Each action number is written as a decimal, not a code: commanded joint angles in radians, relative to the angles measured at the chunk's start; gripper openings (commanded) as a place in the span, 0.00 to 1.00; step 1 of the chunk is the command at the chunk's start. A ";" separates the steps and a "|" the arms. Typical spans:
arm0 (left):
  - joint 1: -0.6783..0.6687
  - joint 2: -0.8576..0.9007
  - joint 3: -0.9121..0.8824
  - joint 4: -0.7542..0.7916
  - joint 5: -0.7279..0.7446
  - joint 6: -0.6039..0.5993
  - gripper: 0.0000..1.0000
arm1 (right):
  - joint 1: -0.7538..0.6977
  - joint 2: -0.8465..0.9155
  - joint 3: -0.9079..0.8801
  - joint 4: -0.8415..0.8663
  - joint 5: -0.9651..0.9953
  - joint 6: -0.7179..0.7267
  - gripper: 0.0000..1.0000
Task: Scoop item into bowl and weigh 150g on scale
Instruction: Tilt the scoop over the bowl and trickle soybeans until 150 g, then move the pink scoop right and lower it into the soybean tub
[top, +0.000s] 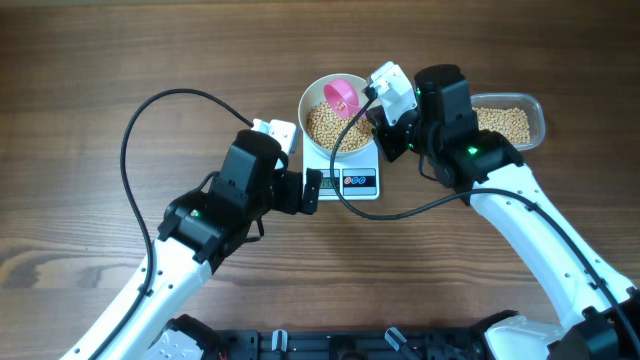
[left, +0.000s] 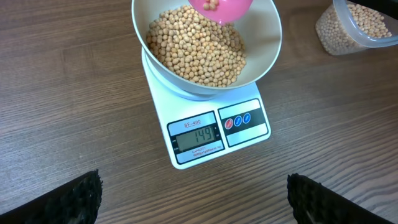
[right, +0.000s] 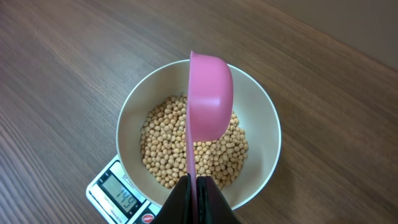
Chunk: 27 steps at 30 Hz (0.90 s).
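Beans (left: 196, 53) lie heaped in the lower part of the white bowl (left: 270, 43), which sits on the scale (left: 249, 134) near the middle of the table (left: 74, 93). From the left wrist view I read 149 on the display (left: 198, 135). From the right wrist only a corner of the scale shows, cut by the bottom edge, and its digits are harder to make out.

My right end effector (right: 196, 199) is closed tight on the thin handle of a pink scoop (right: 211, 93). The fingers cover most of that handle. The scoop hangs over the bowl, turned on its side, so from the right wrist I see only its outer shell and rim edge, not the inside. The left wrist view catches its open face, but the top of the frame cuts it off. A few beans lie in the part I can see.

My left end effector (left: 199, 205) stands wide open and holds nothing, just in front of the scale's display edge. Only the two dark fingertips show, at the bottom corners of its own camera. From overhead the arm hides most of it.

A clear tub (top: 535, 115) with more beans sits to the right of the scale. Overhead, the right arm covers its near end, and the left wrist view crops it at the corner.
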 joint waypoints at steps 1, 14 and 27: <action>-0.005 0.006 0.015 0.003 0.009 0.002 1.00 | 0.000 -0.019 0.010 0.006 -0.017 0.021 0.04; -0.005 0.006 0.015 0.003 0.009 0.001 1.00 | 0.000 -0.019 0.010 0.006 -0.017 0.021 0.04; -0.005 0.006 0.015 0.003 0.009 0.002 1.00 | -0.152 -0.026 0.010 0.056 -0.215 0.436 0.04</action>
